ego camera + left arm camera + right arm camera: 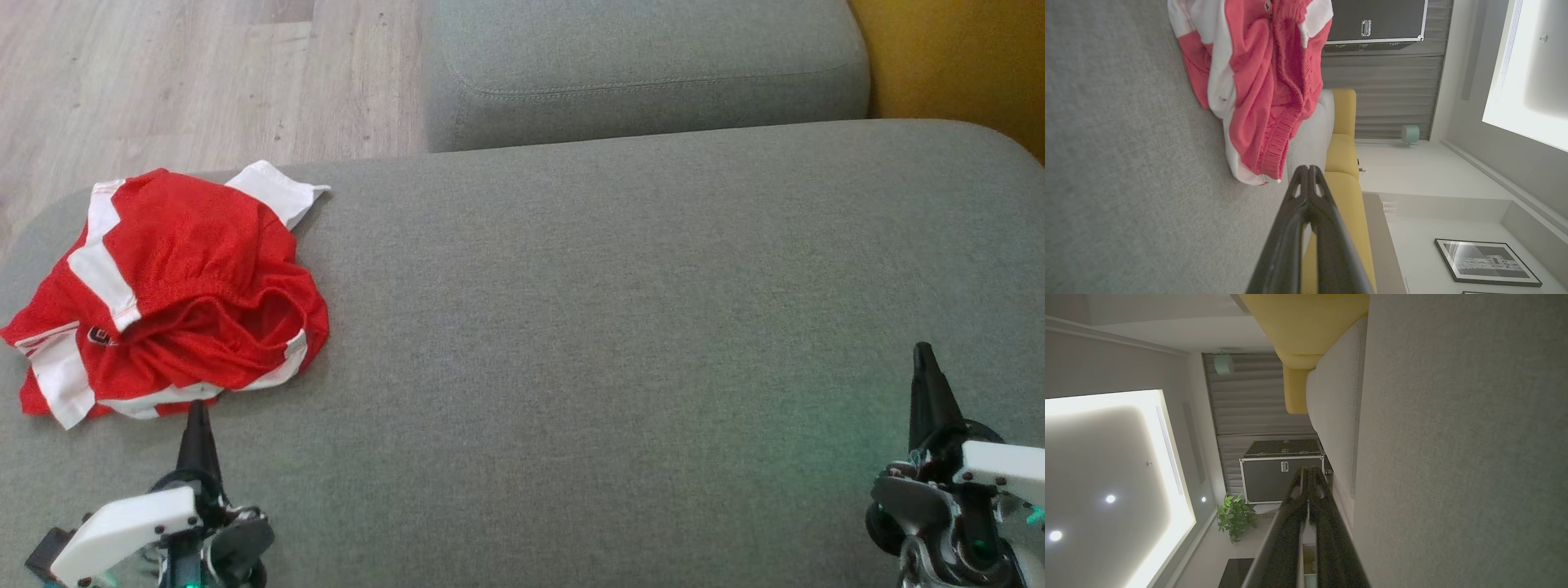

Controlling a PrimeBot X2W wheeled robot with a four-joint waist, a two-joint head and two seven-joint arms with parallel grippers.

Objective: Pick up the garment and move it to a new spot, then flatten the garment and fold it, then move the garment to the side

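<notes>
Nearest, both grippers sit low over the grey seat cushion (612,327). The left gripper (197,411) has its jaws pressed shut on nothing, with its tip just beside the garment (180,278). The right gripper (924,353), well apart, is likewise closed and empty. The red-and-white garment lies crumpled at the cushion's left end, its long axis running near-left to far-right, and a white corner points toward the back cushion (645,73). Folds hide its shape, and a small badge (100,336) is unreadable.
</notes>
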